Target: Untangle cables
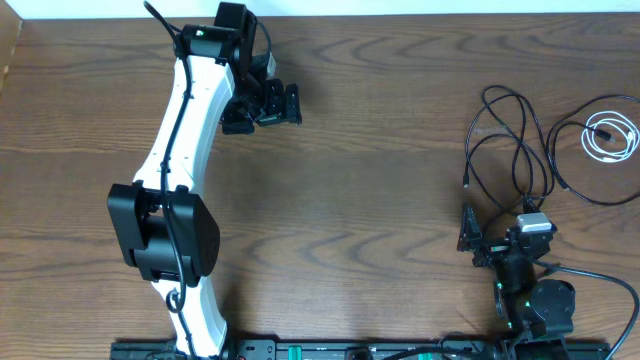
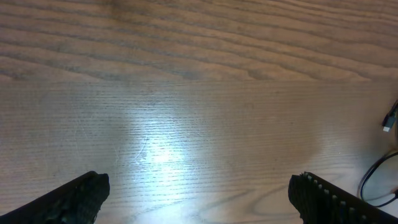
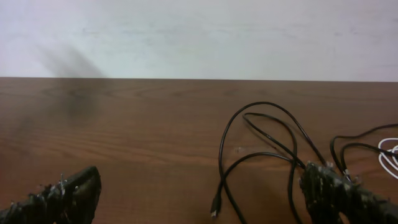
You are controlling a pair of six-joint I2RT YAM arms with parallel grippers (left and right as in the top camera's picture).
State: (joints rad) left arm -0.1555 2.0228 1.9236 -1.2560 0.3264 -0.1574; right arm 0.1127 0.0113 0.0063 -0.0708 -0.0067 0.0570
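Several thin black cables (image 1: 512, 140) lie looped and crossed on the wooden table at the right. A short white cord (image 1: 611, 135) is coiled at the far right, with another black cable (image 1: 570, 160) curving round it. My right gripper (image 1: 500, 228) is open just in front of the black loops. In the right wrist view (image 3: 200, 179) a cable's plug end (image 3: 215, 207) lies between its fingers, and the loops (image 3: 267, 137) reach to the right finger. My left gripper (image 1: 265, 108) is open and empty just left of the table's middle, away from the cables, over bare wood in its wrist view (image 2: 199, 186).
The table's far edge meets a white wall (image 3: 199, 37). In the left wrist view a bit of black cable (image 2: 376, 177) and a plug tip (image 2: 390, 119) show at the right edge. The white left arm (image 1: 185, 130) stretches across the table's left side.
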